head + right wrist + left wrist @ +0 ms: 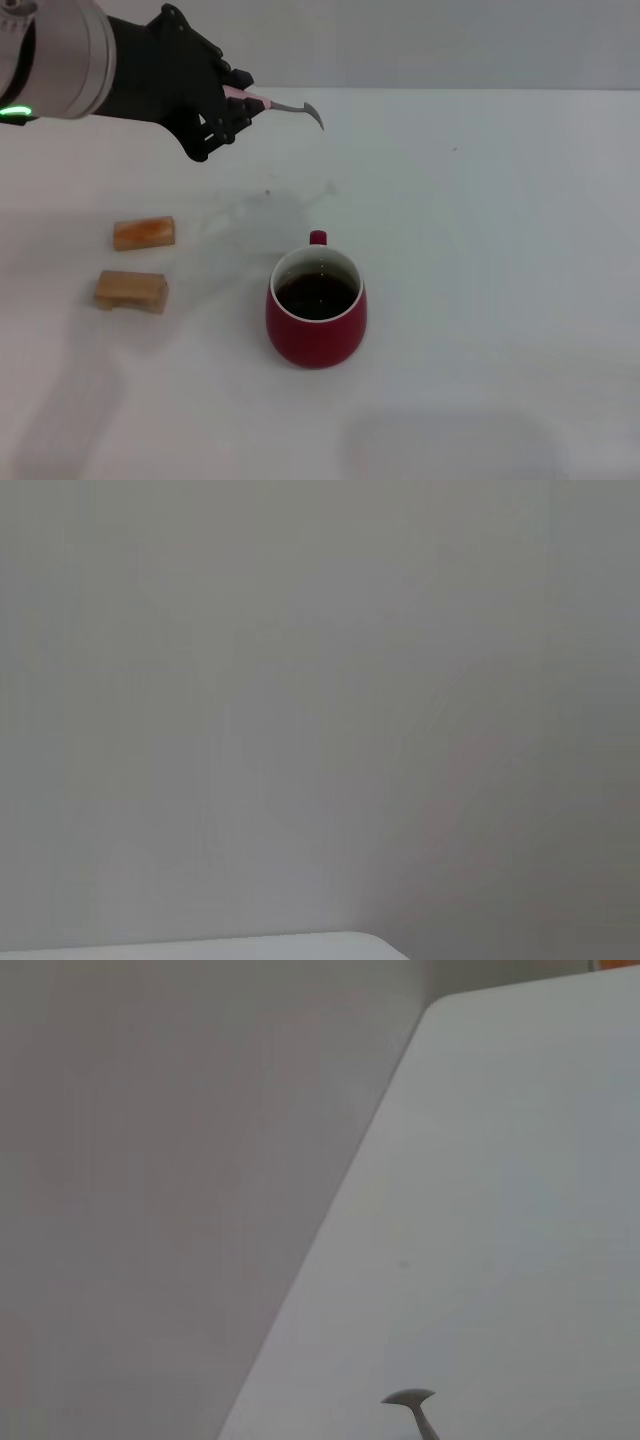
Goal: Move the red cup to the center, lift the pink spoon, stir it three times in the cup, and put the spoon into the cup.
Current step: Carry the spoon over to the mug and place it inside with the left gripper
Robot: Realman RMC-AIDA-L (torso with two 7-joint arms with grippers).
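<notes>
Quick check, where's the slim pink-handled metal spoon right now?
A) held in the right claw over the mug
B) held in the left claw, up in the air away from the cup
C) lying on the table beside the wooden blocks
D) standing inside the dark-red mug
B: the left claw grips the slim pink-handled metal spoon by its handle, bowl pointing out, raised above the table behind and left of the dark-red mug with the white rim.

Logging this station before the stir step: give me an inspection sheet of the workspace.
Surface: white table, bare around the cup.
Job's things: red cup upright near centre, dark inside; pink spoon held in the air, well above and behind the cup, bowl pointing to the robot's right.
Clutter: two tan wooden blocks left of the cup.
Grippers: left gripper shut on the spoon's handle; right gripper not in view.
Cables: nothing seen.
Surroundings: plain grey wall.
</notes>
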